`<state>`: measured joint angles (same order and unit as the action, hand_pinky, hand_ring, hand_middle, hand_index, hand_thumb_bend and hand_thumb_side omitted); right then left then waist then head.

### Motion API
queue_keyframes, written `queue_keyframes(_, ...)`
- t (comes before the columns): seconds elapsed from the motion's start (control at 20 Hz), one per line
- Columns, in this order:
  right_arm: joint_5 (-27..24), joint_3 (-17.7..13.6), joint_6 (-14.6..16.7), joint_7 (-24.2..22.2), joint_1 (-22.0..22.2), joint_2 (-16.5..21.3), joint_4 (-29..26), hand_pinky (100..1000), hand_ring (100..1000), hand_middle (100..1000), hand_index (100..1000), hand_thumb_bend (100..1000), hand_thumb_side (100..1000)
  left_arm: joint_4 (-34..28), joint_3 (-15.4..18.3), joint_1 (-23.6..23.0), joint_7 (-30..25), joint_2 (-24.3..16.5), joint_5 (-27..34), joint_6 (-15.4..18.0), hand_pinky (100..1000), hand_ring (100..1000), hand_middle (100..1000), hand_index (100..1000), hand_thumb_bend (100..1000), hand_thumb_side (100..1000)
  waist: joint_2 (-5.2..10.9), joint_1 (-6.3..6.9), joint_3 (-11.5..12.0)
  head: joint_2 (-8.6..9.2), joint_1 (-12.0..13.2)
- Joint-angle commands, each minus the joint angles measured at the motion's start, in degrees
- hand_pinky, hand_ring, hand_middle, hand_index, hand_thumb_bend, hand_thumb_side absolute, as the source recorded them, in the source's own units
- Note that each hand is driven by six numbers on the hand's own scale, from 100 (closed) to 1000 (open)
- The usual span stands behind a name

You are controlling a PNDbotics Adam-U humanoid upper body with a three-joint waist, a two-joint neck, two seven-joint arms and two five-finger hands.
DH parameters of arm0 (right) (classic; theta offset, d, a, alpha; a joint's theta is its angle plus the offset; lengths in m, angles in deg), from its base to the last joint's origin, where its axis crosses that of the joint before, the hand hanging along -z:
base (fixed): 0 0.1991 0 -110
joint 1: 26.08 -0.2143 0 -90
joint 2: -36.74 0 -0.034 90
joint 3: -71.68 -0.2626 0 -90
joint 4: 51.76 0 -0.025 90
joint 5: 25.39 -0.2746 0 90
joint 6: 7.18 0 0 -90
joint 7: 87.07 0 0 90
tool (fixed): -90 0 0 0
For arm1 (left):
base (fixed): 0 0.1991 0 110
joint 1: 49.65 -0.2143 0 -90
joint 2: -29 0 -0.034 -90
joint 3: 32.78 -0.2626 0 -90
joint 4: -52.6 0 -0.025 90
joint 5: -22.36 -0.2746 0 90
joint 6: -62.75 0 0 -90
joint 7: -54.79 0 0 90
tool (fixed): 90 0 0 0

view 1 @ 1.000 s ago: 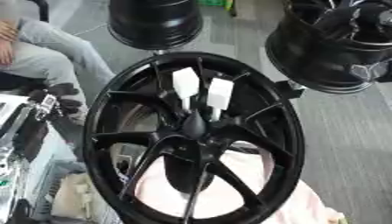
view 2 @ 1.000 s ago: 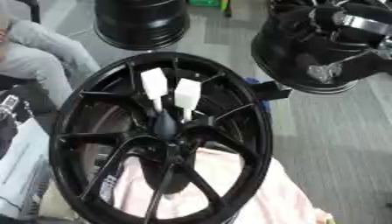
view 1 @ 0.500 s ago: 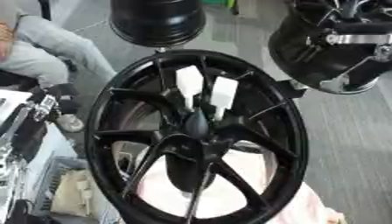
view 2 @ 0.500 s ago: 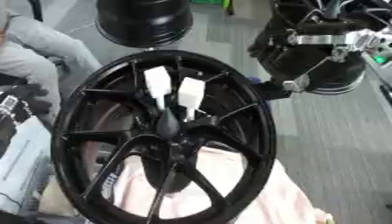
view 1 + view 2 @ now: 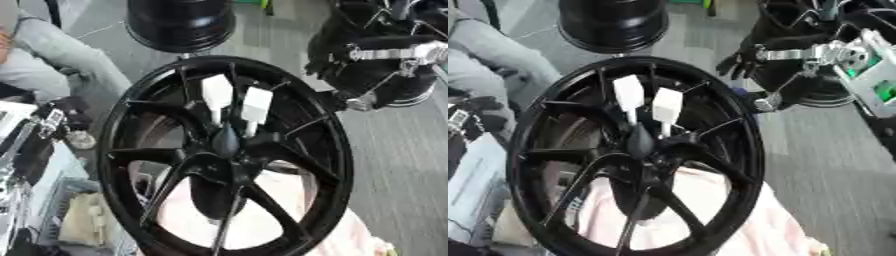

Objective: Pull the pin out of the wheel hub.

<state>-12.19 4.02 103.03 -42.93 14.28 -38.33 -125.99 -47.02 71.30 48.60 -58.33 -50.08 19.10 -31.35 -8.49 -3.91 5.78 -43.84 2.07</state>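
A large black wheel hub (image 5: 131, 125) with thin spokes fills the middle of both views. Two white flat-headed pins (image 5: 217, 92) (image 5: 256, 105) stand side by side in it, just above the dark centre cap (image 5: 226, 142). My right arm, mostly silver with a black hand, reaches in from the upper right. Its right hand (image 5: 741, 62) hangs with relaxed fingers above the hub's upper right rim, apart from the pins and holding nothing. My left hand shows at the left edge of both views.
A second black wheel (image 5: 179, 22) stands behind the hub, and a third (image 5: 376, 80) sits at the upper right under my arm. A pink cloth (image 5: 710, 200) lies beneath the hub. A person's grey-trousered leg (image 5: 61, 55) and some equipment (image 5: 26, 150) are at the left.
My right arm has reached further in from the upper right, and its hand has moved left toward the hub's rim. The pins and hub have not moved.
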Motion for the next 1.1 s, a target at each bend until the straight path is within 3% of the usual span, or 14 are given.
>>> queue_keyframes(0.05,0.8,-0.4,0.9,-0.2,-1.8,-0.1,0.2,811,851,884,979,100,112,-0.7,-0.2,0.6,-0.3,-1.3,-0.2,0.1,773,720,741,825,115,777,0.74,0.47,-0.1,-0.28,-0.3)
queue_keyframes(0.6,1.6,0.4,1.7,-0.9,-4.1,-3.0,-1.7,810,854,886,983,121,212,-0.6,-0.3,0.6,-0.5,-1.2,-0.2,0.3,773,720,742,825,112,779,0.69,0.65,0.0,-0.28,-0.8)
queue_keyframes(1.1,7.1,1.1,3.9,-1.4,-5.5,-6.2,-1.3,809,853,888,982,152,209,-0.6,-0.5,0.7,-0.7,-1.1,-0.1,0.3,773,720,742,825,110,780,0.6,0.69,0.3,-0.28,-1.2)
